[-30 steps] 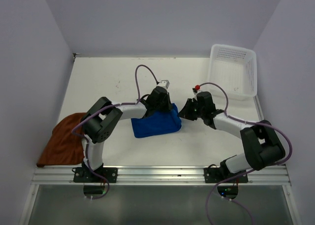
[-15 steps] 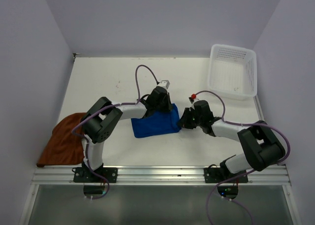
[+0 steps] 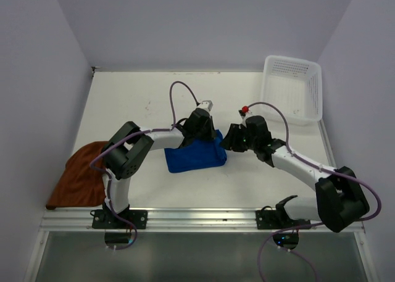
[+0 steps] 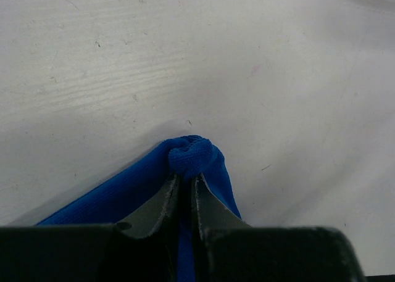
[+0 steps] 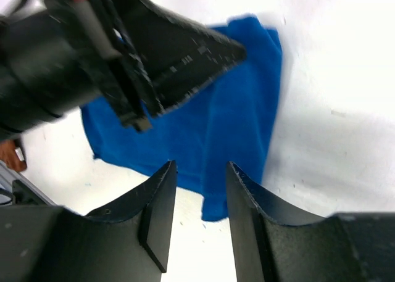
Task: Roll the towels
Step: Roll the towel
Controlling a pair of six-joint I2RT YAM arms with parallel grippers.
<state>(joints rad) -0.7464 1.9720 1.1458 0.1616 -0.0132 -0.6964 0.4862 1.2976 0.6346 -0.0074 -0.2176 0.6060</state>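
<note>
The blue towel (image 3: 192, 156) lies folded in the middle of the table. My left gripper (image 3: 208, 132) is shut on its far right corner, and the left wrist view shows the bunched corner (image 4: 192, 155) squeezed at the tips of that gripper (image 4: 187, 178). My right gripper (image 3: 227, 140) hovers just right of the towel's right edge, open. In the right wrist view it (image 5: 200, 168) holds nothing, with the blue towel (image 5: 207, 131) below and ahead of it. The brown towel (image 3: 78, 176) lies crumpled at the table's left edge.
A white perforated basket (image 3: 308, 91) stands at the back right. The left arm's finger (image 5: 185, 50) crosses the upper left of the right wrist view, close to my right gripper. A metal rail (image 3: 197, 219) runs along the table's near edge.
My right gripper dipped toward the towel's right edge, then drew back up and its jaws opened. The left gripper kept its hold on the corner.
</note>
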